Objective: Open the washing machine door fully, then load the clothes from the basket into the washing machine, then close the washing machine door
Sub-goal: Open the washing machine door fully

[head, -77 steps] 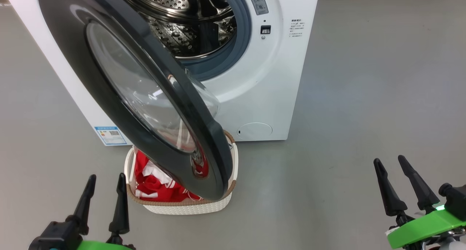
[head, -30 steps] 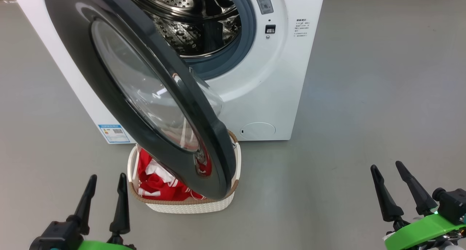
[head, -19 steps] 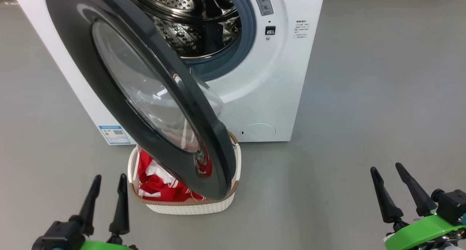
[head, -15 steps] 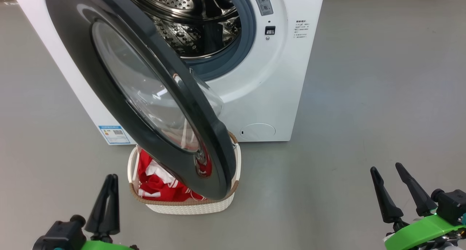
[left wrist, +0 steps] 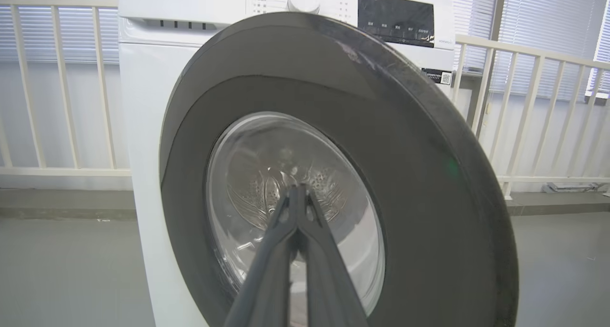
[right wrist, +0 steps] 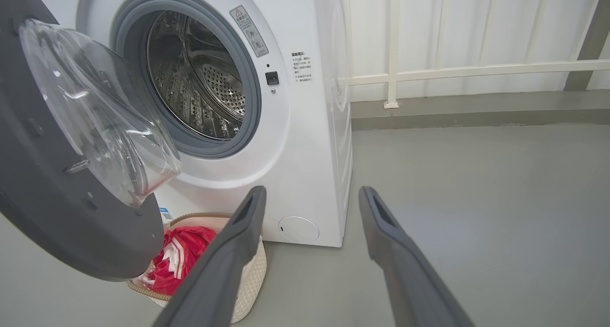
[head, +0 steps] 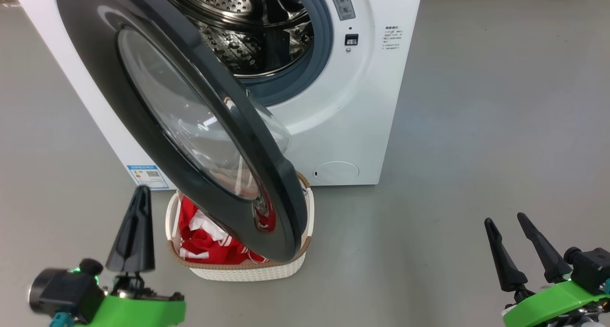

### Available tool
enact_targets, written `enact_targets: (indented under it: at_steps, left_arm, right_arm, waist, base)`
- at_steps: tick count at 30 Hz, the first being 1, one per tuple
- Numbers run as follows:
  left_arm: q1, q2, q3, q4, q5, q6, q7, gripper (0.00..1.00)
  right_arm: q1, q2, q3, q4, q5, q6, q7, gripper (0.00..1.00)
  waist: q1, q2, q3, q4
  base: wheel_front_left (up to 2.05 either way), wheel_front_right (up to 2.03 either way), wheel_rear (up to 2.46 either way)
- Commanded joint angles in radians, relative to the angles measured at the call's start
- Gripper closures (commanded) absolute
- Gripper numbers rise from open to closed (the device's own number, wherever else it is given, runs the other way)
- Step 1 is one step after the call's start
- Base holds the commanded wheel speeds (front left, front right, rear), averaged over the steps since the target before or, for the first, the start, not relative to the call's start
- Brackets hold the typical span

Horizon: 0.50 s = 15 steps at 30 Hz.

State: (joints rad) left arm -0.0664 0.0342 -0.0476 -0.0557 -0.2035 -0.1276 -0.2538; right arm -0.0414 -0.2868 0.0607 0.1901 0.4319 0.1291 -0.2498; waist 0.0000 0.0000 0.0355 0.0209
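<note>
On floor (head: pixel 476 127) before washing machine (head: pixel 343 117) | basket (head: pixel 248 272) holding red clothes (head: pixel 205 243) | washing machine door (head: pixel 109 69) stands partly open over basket | left end effector (head: pixel 141 189) pressed together, empty, pointing at door | right end effector (head: pixel 504 218) spread, empty

Grey floor (head: pixel 486 127) all round. White railing (right wrist: pixel 476 71) behind, on raised kerb (right wrist: pixel 476 113). Blinds (left wrist: pixel 538 17) beyond railing.
</note>
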Motion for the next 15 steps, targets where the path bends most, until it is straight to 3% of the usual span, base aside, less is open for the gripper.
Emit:
enact_targets:
  at_steps: [1,9,15]
  left_arm:
    - [-0.045,0.016,0.02,-0.047,0.009,-0.003,-0.008,1.0]
    - [-0.077,0.016,-0.086,-0.216,0.005,0.0,-0.008,1.0]
    - [-0.084,0.016,-0.198,-0.256,-0.02,0.002,-0.008,1.0]
  right_arm:
    - [-0.021,-0.013,0.02,-0.021,-0.01,0.002,-0.012,0.0]
    - [-0.027,-0.011,0.024,-0.025,-0.011,0.002,-0.012,0.0]
    - [-0.033,-0.01,0.03,-0.024,-0.011,0.002,-0.012,0.0]
  waist:
    - [0.0,0.0,-0.001,-0.001]
    - [0.0,0.0,-0.001,-0.011]
    - [0.0,0.0,-0.003,-0.027]
  base:
    - [0.0,0.0,0.0]
    - [0.0,0.0,0.0]
    - [0.0,0.0,0.0]
